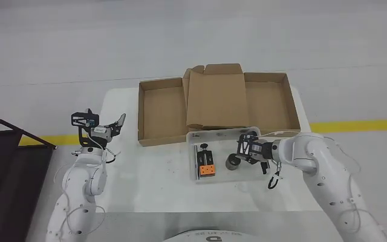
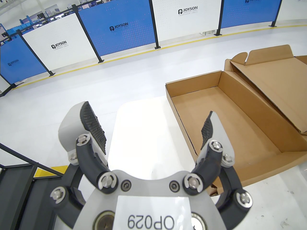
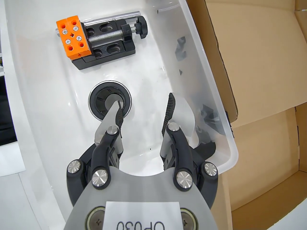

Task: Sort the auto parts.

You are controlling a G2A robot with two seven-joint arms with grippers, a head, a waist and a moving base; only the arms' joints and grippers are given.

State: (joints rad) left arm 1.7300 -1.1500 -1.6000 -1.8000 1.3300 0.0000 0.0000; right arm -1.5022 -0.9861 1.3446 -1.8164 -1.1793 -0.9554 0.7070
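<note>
White plastic tray (image 3: 43,77) holds my right pincer (image 3: 144,99), half open, one fingertip (image 3: 112,114) seemingly in the round bearing (image 3: 98,96); left pincer (image 2: 147,108) gapes wide, well off the tray.

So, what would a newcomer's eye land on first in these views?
Probably the orange-faced black screw vise lying in the white plastic tray, the one bright spot of colour. Beside it sits a round black-and-metal bearing ring, with the open right gripper straddling its rim, one finger at the central hole. Behind the tray, an open brown cardboard box spans the far side of the table.
</note>
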